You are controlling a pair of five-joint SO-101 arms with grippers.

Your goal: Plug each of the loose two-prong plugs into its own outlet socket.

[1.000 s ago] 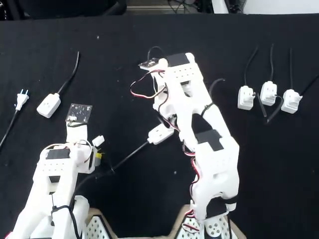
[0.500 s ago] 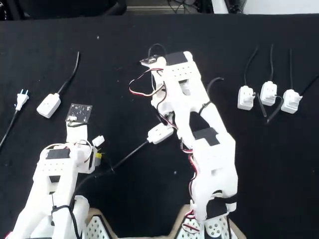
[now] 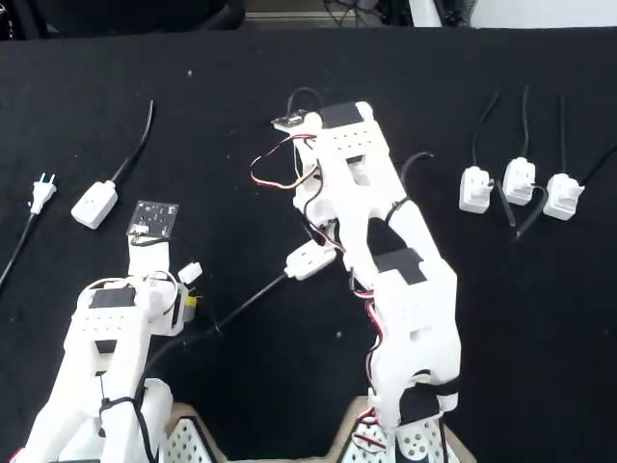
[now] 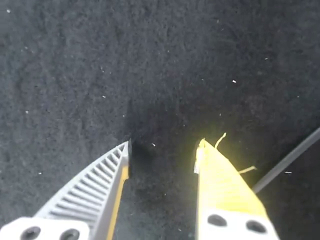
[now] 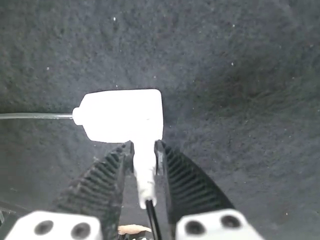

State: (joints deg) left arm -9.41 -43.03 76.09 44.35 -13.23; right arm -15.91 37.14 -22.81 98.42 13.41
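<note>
Near the black bench's [image 3: 241,116] middle, a white two-prong plug [image 5: 145,172], judged light and rigid, is pinched by its narrow body in the right gripper's [image 5: 144,148] closed jaws, against a white socket block [image 5: 122,116]. The left gripper's [image 4: 161,150] jaws are spread, empty.

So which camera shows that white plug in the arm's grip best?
The right wrist view: the plug sits close up in the right tool, its front against a white socket. The high view has the arm over it; the left wrist view faces black cloth.
</note>
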